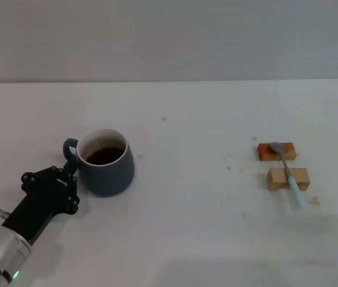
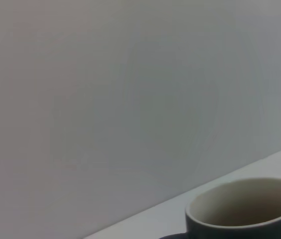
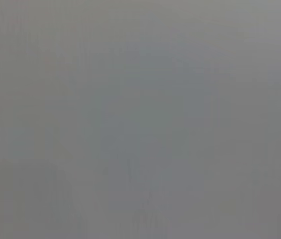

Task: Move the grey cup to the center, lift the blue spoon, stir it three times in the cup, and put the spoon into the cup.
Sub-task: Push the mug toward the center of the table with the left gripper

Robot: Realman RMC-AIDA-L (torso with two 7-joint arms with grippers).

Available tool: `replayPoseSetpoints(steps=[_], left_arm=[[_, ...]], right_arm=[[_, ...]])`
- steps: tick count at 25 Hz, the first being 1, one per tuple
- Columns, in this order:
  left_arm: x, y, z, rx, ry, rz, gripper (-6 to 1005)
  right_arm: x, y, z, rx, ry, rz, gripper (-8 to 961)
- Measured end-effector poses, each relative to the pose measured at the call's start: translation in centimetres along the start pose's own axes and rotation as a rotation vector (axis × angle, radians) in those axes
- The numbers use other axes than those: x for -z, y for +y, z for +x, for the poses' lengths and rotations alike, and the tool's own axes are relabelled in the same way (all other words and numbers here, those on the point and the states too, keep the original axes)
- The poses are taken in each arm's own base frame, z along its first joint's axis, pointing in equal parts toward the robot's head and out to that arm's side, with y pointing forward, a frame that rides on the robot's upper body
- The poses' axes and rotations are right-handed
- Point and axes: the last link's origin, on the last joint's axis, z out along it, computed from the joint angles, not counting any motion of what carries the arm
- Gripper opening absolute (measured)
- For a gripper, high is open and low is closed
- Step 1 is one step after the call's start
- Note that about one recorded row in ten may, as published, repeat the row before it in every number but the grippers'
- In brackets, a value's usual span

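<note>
The grey cup (image 1: 105,162) stands on the white table at the left, upright, with dark brown liquid inside and its loop handle (image 1: 68,147) turned toward my left arm. Its rim also shows in the left wrist view (image 2: 244,206). My left gripper (image 1: 70,170) is at the cup's handle, right against the cup's left side. The blue spoon (image 1: 289,173) lies at the right across two small wooden blocks, its metal bowl on the far reddish block (image 1: 276,151) and its pale handle over the near block (image 1: 288,179). My right gripper is out of view.
The white table (image 1: 186,203) spreads between the cup and the blocks, with a few small crumbs and stains. A plain grey wall is behind. The right wrist view shows only flat grey.
</note>
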Motion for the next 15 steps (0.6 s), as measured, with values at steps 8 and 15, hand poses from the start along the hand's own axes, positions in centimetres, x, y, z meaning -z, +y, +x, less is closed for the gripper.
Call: replayPoseSetpoints(steps=[8, 15], left_arm=[[0.0, -0.9, -0.1, -0.010, -0.007, 0.028, -2], [-0.9, -0.7, 0.4, -0.016, 0.008, 0.013, -2]], right_arm=[[0.0, 0.0, 0.0, -0.001, 0.000, 0.000, 751], [0.1, 0.1, 0.1, -0.004, 0.004, -0.005, 751]])
